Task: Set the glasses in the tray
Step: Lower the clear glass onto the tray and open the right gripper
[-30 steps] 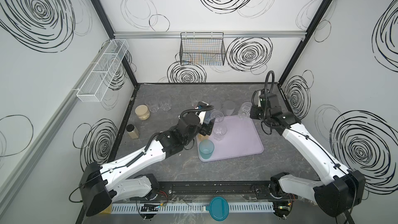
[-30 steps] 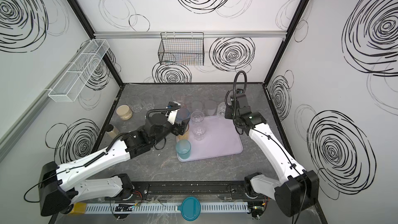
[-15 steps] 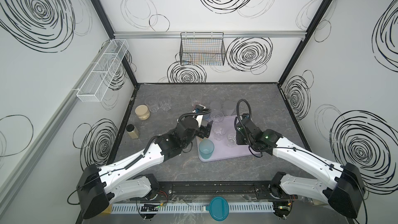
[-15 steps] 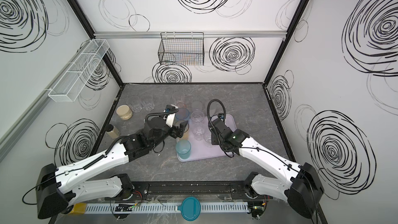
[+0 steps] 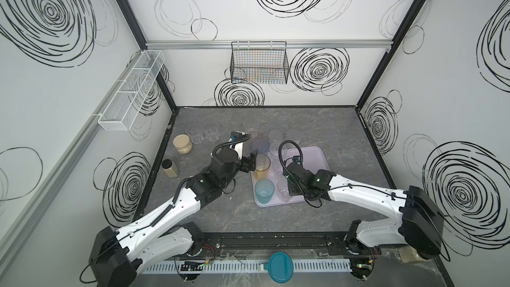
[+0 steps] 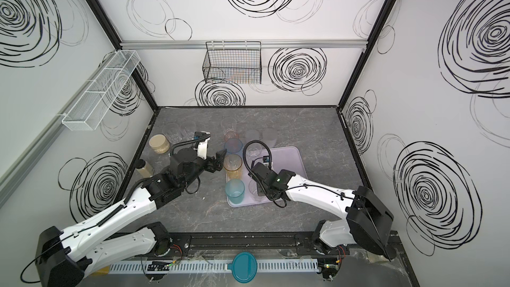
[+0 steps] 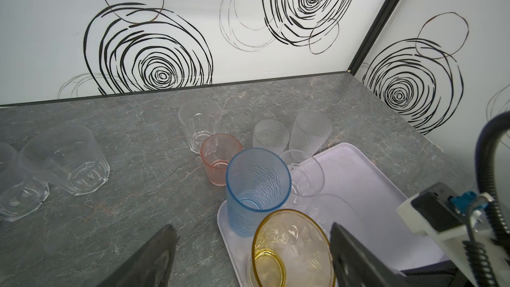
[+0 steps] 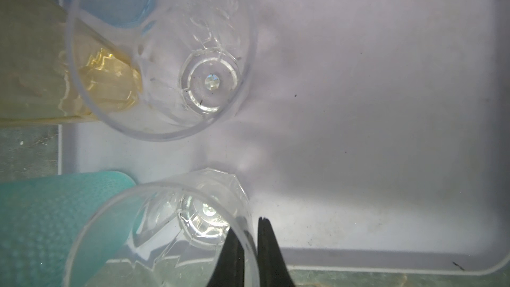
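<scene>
The tray [image 5: 314, 158], flat pale lilac plastic with rounded corners and a low rim, lay on the grey marbled tabletop [image 5: 345, 133]. The right gripper [image 8: 248, 230] was pinched on the thin wall of a clear tumbler [image 8: 165, 216] with a faceted base, one finger inside and one outside. This tumbler was at the tray's near rim, beside a dimpled teal tumbler [image 8: 55, 216].

The left gripper [image 7: 251, 227] stood wide open, gripping nothing. Its dark fingers were held up and to the left of an amber tumbler [image 7: 292, 244] in the tray. A ribbed blue tumbler [image 7: 256, 183] stood at the tray's far left corner. A short pink tumbler [image 7: 219, 158] and two pebbled frosted tumblers [image 7: 310, 131] stood off the tray.
</scene>
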Robot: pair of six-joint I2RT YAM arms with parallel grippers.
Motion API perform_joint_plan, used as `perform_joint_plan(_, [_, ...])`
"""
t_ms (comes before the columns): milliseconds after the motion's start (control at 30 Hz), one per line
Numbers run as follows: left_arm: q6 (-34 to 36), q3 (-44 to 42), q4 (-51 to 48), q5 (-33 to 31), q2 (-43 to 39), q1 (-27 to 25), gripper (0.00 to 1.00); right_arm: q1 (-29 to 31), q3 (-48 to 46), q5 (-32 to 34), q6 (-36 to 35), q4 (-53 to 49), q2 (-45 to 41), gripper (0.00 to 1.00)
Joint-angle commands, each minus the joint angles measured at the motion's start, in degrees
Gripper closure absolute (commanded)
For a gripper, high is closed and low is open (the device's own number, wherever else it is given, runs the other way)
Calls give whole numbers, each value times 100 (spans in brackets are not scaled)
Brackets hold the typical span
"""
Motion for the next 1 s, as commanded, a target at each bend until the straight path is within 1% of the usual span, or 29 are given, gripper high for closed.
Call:
perform_joint_plan(0, [-93,-96,186,113,-74,68,10,39,115,113,147,62,60,93])
perform_joint_plan(200, [-72,-129,206,188,-65,208,10,-41,217,254,34,-11,232,93])
perform_joint_plan(300, [-57,-152,205,223,-99,325,10,-55,213,208,10,-46,271,91])
perform_joint_plan(433, [-58,-172,202,288,-126,475,11,-56,210,150,3,-40,194,81])
perform_joint_plan(533, [-62,-181,206,341,-135,561,11,-62,297,119,2,-109,157,70])
perform_joint_plan(700, [-47,-190,187,393,-134,638,11,-154,466,-24,-46,-238,-11,61])
perform_joint_plan(767, [-27,-207,169,392,-153,682,11,-275,521,-63,-89,-279,-166,59])
perform_joint_plan(867, [-8,-205,148,438,-162,791,11,-630,618,-234,-212,-307,-373,58])
perform_joint_plan(967, [-62,-190,109,531,-161,965,11,-1010,827,-369,-565,-185,-500,57])
